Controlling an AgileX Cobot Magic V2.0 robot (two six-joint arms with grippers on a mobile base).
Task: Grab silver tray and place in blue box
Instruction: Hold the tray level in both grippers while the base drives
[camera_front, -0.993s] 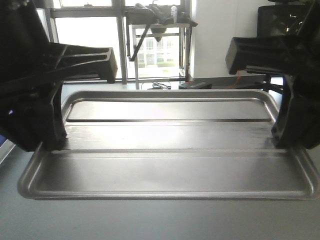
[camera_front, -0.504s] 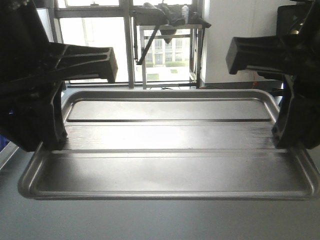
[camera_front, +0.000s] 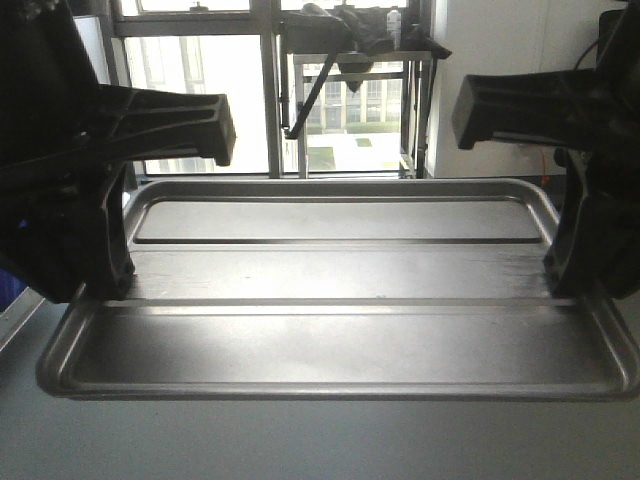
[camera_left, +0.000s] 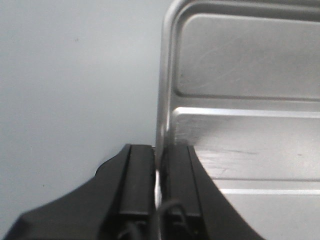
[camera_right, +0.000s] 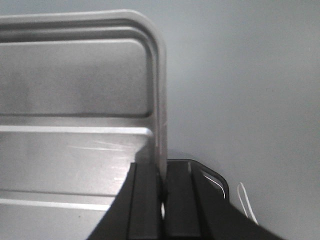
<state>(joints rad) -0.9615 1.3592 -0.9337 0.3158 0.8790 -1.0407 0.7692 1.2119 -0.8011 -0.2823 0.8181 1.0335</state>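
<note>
The silver tray (camera_front: 340, 340) is held level across the front view, its two long ridges running left to right. My left gripper (camera_front: 105, 280) is shut on the tray's left short rim. In the left wrist view that rim (camera_left: 161, 100) runs straight into the left gripper (camera_left: 159, 149), pinched between the two black pads. My right gripper (camera_front: 570, 275) is shut on the right short rim. The right wrist view shows the tray (camera_right: 75, 90) with its edge clamped in the right gripper (camera_right: 163, 167). Only a blue sliver (camera_front: 8, 290) shows at the far left; I cannot tell whether it is the blue box.
A grey surface (camera_front: 320, 440) lies below the tray. Behind it are bright windows and a metal rack (camera_front: 360, 40) with objects on top, and a white wall (camera_front: 500, 40) to the right. A thin white cable (camera_right: 247, 200) lies beside the right gripper.
The background window, rack and wall have slid to the right in the front view. The tray and both grippers keep the same place in the frame, still clamped.
</note>
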